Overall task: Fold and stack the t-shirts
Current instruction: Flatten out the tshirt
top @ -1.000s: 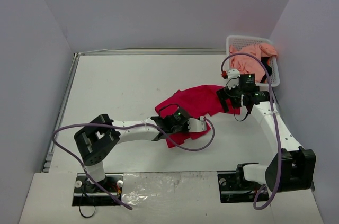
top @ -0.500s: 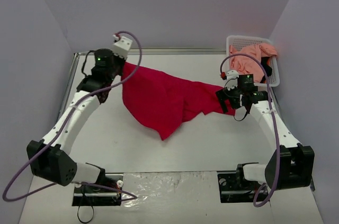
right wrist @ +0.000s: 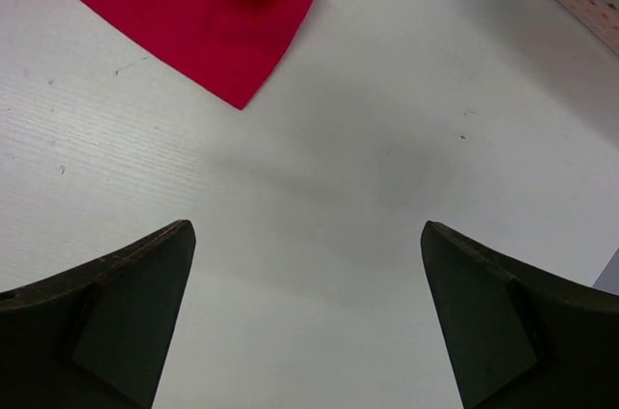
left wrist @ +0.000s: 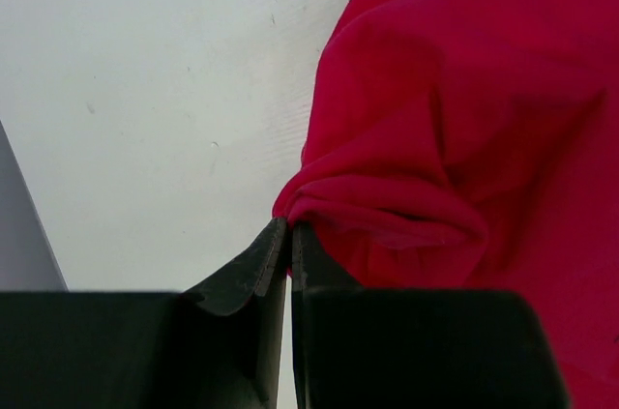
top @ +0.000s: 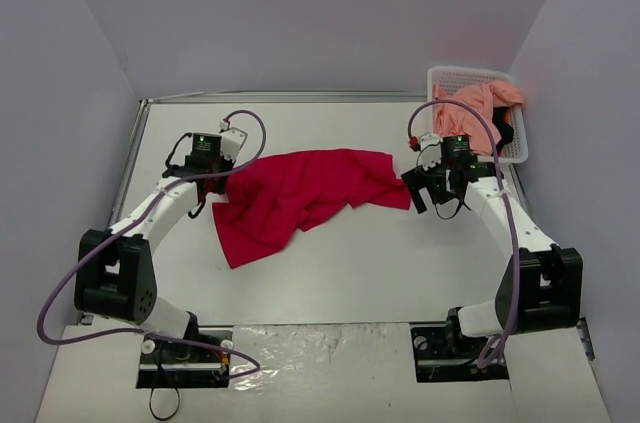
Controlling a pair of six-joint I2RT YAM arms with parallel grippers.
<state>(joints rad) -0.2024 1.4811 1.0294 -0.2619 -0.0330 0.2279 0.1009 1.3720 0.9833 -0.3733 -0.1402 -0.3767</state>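
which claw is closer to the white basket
Right. The right claw hangs open off the near left corner of the white basket, beside the right tip of the red shirt. The left claw is far off on the other side, shut on the shirt's left edge.

We see bright, even light from above. A soft grey shadow lies on the table; the plastic sheet glints a little.

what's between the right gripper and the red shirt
Only bare white table. In the right wrist view the open right gripper sits apart from the nearest corner of the red shirt, with nothing between them.
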